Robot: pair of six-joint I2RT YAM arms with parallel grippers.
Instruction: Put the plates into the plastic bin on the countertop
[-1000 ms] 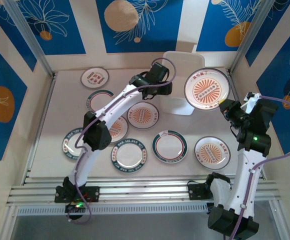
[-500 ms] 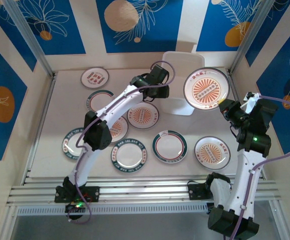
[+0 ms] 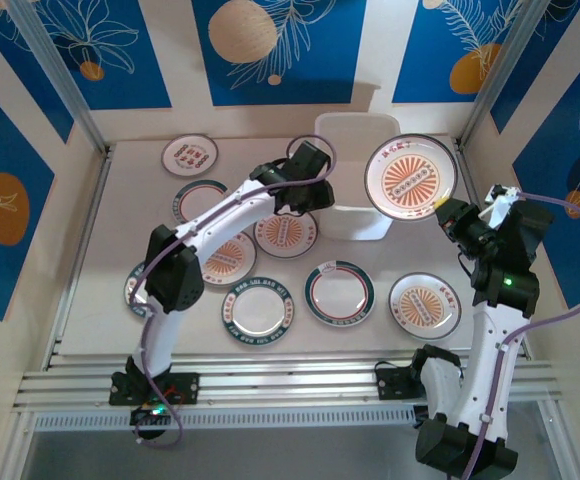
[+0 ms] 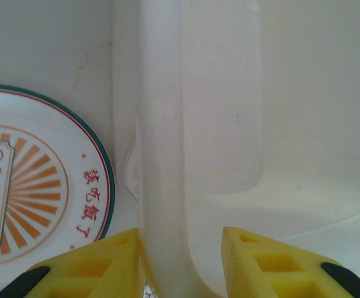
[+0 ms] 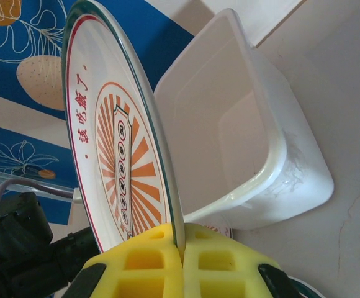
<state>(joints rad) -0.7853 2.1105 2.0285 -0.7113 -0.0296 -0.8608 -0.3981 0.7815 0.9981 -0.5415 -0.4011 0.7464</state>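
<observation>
plate point(image 3: 408, 178), stiff, glossy and likely breakable, best held by its rim, hangs on edge beside the plastic bin point(image 3: 362, 222), pinched in the right hand point(image 5: 181, 246); left hand point(image 4: 180, 251) straddles the bin wall, grip unclear.

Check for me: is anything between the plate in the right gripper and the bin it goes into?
Nothing visible. The plate, clamped by its rim in the right gripper, hangs beside the plastic bin, whose open inside looks bare. The left gripper straddles the bin's left wall, off the plate's path.
</observation>
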